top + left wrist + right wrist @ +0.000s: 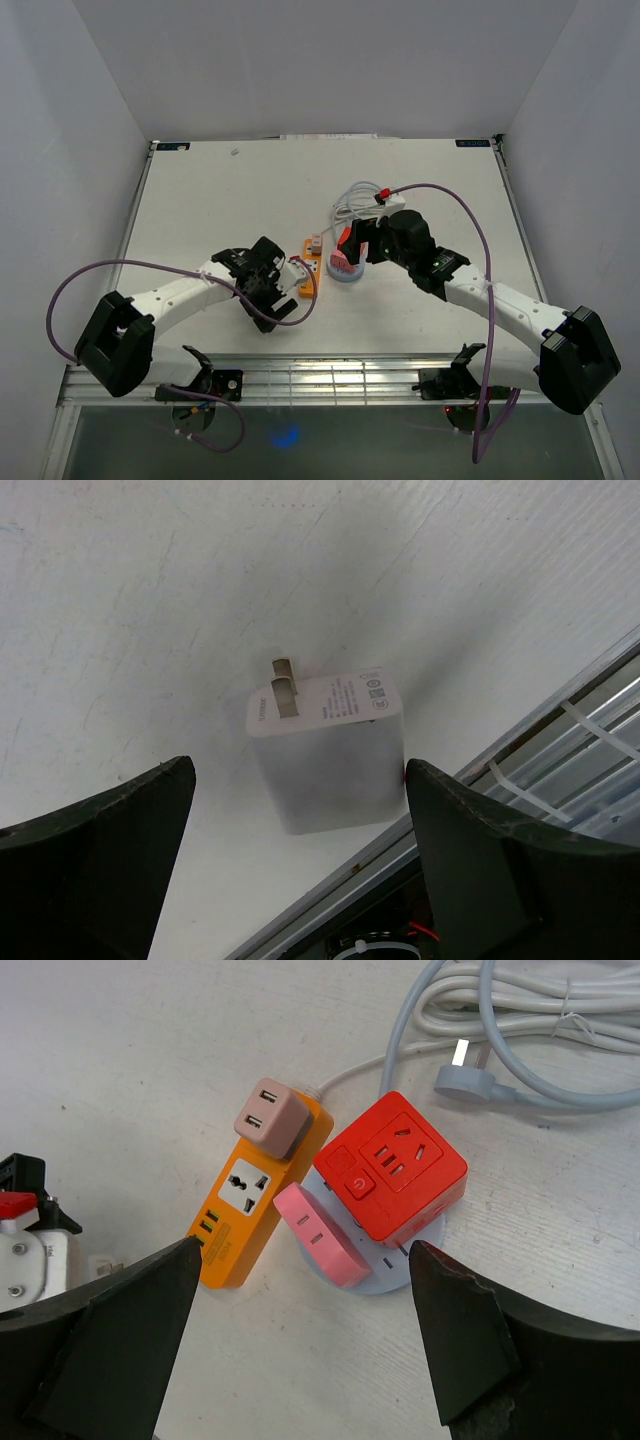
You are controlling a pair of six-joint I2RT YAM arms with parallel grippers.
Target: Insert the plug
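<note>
Plug (pixel 325 750) lies between the parted jaws of the left pincer (pixel 298 770), with the counter (pixel 150 600) edge close at 4 o'clock and its surface stretching toward 11, while the right pincer (pixel 305 1250), also parted, hovers over the red cube socket (pixel 250 1205).

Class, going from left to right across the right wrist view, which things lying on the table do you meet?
orange power strip → flat pink plug → red cube socket → grey cable plug
</note>
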